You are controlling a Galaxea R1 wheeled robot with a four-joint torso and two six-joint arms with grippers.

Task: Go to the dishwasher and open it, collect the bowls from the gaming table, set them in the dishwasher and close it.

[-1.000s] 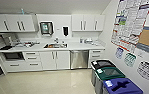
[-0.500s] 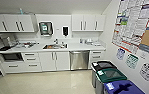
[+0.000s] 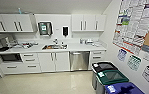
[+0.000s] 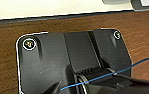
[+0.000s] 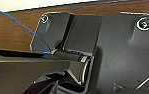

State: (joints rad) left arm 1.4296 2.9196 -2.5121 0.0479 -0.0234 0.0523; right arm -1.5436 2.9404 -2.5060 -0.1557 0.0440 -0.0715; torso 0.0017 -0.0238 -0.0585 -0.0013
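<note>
- Left pincer: the left wrist view gives the robot's own dark plate and a thin blue cable over a brown wood-look surface (image 4: 5,62); whether the pincer is apart or together, I cannot tell.
- Right pincer: the right wrist view is much the same, dark plate, blue cable, brown surface behind; its state cannot be told either.
- The dishwasher (image 3: 79,60) sits shut under the white counter (image 3: 72,47), its brushed steel front between white cabinet doors (image 3: 53,61) on one side and a stack of white drawers (image 3: 97,57) on the other, bar handle along the top.
- A sink (image 3: 54,46) lies in the counter just left of the dishwasher's line, with a tap behind it.
- A built-in oven or microwave (image 3: 10,57) is set under the counter at the far left.
- White wall cabinets (image 3: 88,22) hang above; a paper-towel dispenser (image 3: 45,28) and a small dark dispenser (image 3: 65,31) are on the wall between them.
- Three bins stand along the right wall: black-lidded (image 3: 103,67), green-lidded (image 3: 112,76), blue-lidded (image 3: 123,88).
- Posters (image 3: 133,25) cover the right wall above the bins.
- The floor (image 3: 47,83) is pale and glossy.
</note>
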